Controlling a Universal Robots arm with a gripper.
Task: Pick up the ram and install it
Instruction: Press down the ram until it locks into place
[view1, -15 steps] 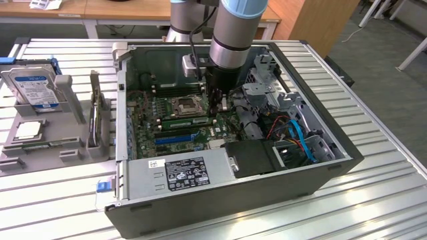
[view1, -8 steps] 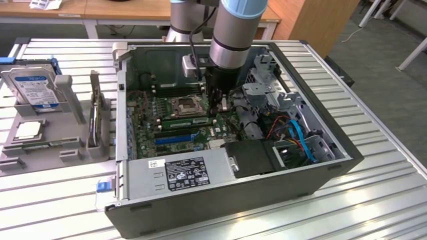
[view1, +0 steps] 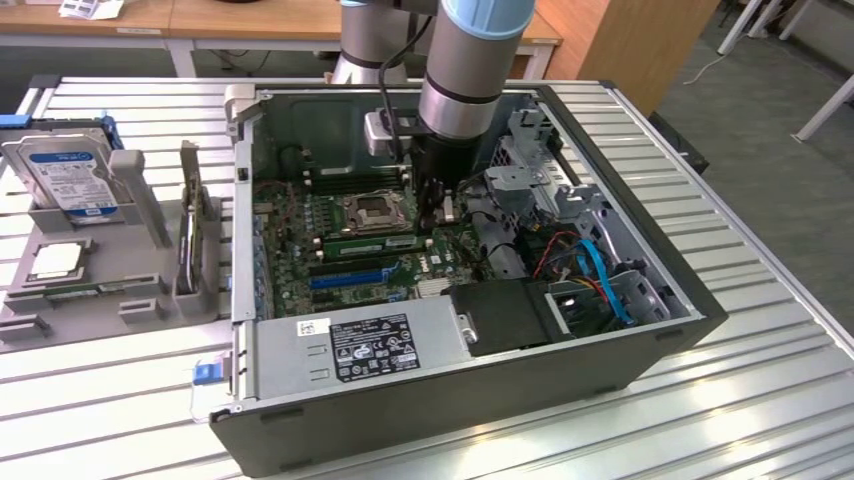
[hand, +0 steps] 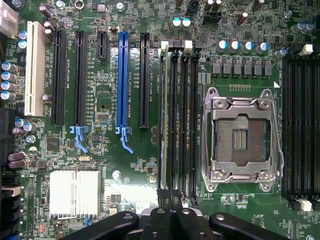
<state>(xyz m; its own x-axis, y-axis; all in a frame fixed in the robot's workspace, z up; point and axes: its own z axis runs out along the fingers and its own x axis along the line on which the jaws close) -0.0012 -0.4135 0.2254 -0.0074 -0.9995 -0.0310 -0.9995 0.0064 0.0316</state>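
Green circuit-board stick, item one: the ram (hand: 163, 115). In the wrist view it stands on edge in the outermost slot of the memory slot bank (hand: 181, 117) beside the CPU socket (hand: 241, 139), on the side of the bank away from the socket. Whether it is fully seated or only resting in the slot cannot be told. In the exterior view it reads as a green strip (view1: 370, 241) on the motherboard (view1: 350, 262), just in front of the socket.

Item two: the gripper (hand: 172, 216). Its jaws are drawn fully together, black fingertips meeting at one end of the slot bank. Nothing is seen held between them; whether they touch the stick's end cannot be told. In the exterior view the gripper (view1: 437, 205) reaches down into the open computer case (view1: 641, 350), at the stick's end toward the exterior view's right.

Governing relation: the stick's long axis runs straight away from the gripper, so the gripper sits at one short end of it, not over its middle. The long axis lies parallel to the neighbouring empty slots and to the blue expansion slot (hand: 121, 80).

Other stock: hard drive (view1: 60, 172) upright in a grey parts holder (view1: 80, 290) on the slatted metal desk (view1: 747, 330), well apart from the case.
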